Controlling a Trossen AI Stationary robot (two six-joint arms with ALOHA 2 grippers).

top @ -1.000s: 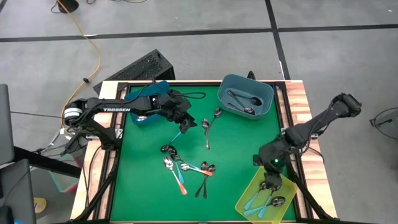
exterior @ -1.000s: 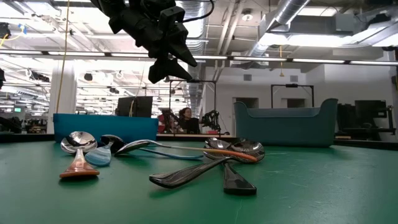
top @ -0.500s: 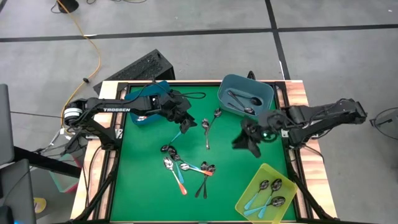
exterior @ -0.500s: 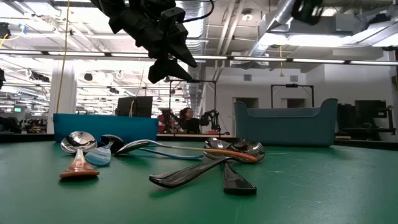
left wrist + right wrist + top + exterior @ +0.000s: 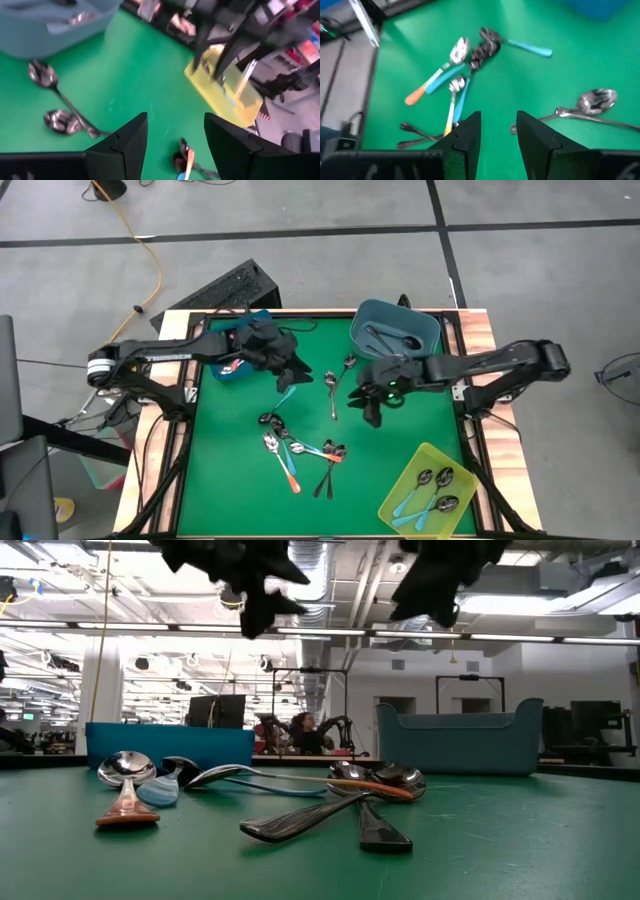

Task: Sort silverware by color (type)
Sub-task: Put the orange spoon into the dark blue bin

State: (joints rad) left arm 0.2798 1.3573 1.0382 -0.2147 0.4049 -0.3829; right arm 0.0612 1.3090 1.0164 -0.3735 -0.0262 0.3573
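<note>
Several spoons [image 5: 300, 450] with orange, light blue and dark handles lie in a loose heap on the green mat, near the middle. One light blue spoon [image 5: 284, 396] lies just beyond the heap, and two plain metal spoons [image 5: 333, 392] lie farther back. My left gripper [image 5: 300, 375] hangs open above the mat beside the blue bin, with nothing between its fingers [image 5: 175, 145]. My right gripper [image 5: 372, 413] hangs open above the mat near the metal spoons, also empty [image 5: 497, 135]. In the low view both grippers show only at the top, the left [image 5: 262, 595] and the right [image 5: 430, 585].
A grey-blue bin [image 5: 432, 340] with dark spoons stands at the far right. A blue bin [image 5: 222, 370] stands at the far left. A yellow-green bin [image 5: 400, 495] with light blue spoons sits at the near right corner. Bare mat lies at the near left.
My right gripper has swung from above the yellow-green bin toward the table's far edge and middle, turning about as it went, and now hangs near the metal spoons. My left gripper has risen a little. No spoon has moved.
</note>
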